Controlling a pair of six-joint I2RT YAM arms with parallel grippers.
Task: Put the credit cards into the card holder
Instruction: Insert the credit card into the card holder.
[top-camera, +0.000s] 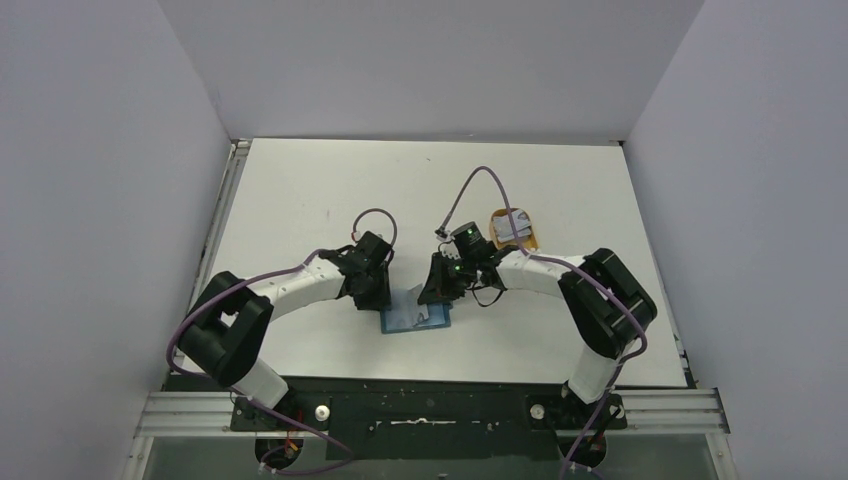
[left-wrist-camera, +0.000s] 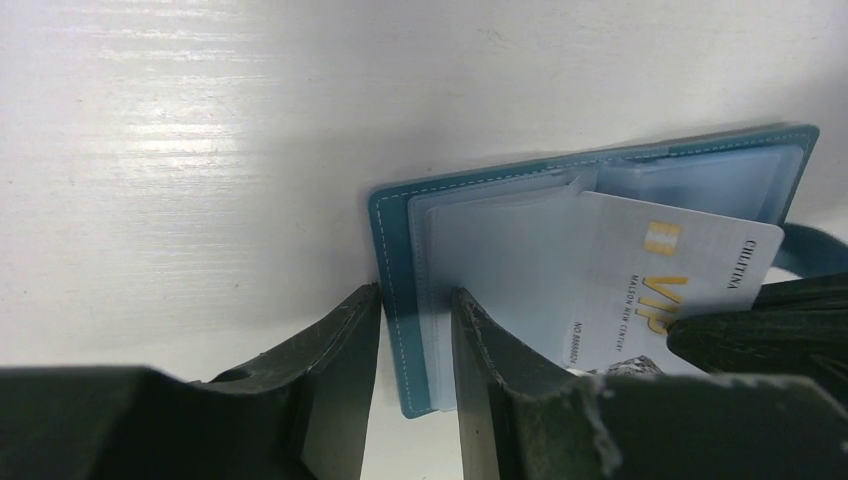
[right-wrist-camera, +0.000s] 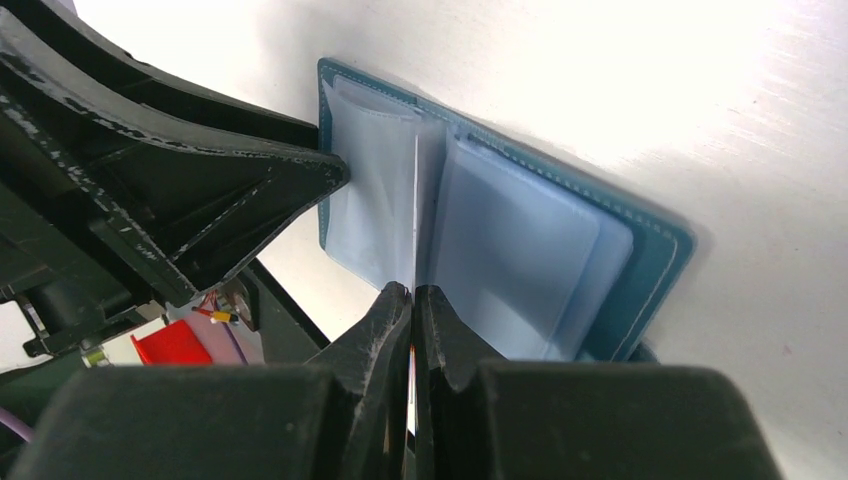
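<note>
Card holder (left-wrist-camera: 395, 230) lies open on the table (top-camera: 330, 190). The left gripper (left-wrist-camera: 415, 300) sits slightly open astride its edge, gripping nothing, so a push could skid the holder. Right gripper (right-wrist-camera: 413, 300) is pinched tight on a credit card (left-wrist-camera: 640, 290), which might slide between sleeves (right-wrist-camera: 500, 250) rather than into one. Can see the sleeve mouth. Spare cards in the orange tray (top-camera: 533, 240) are too small to count.

Left arm (top-camera: 295, 287) and right arm (top-camera: 535, 270) had white links, black joints. Purple cables (top-camera: 375, 211) looped behind the jaws. Fingers (left-wrist-camera: 520, 400) were scuffed matte black.
</note>
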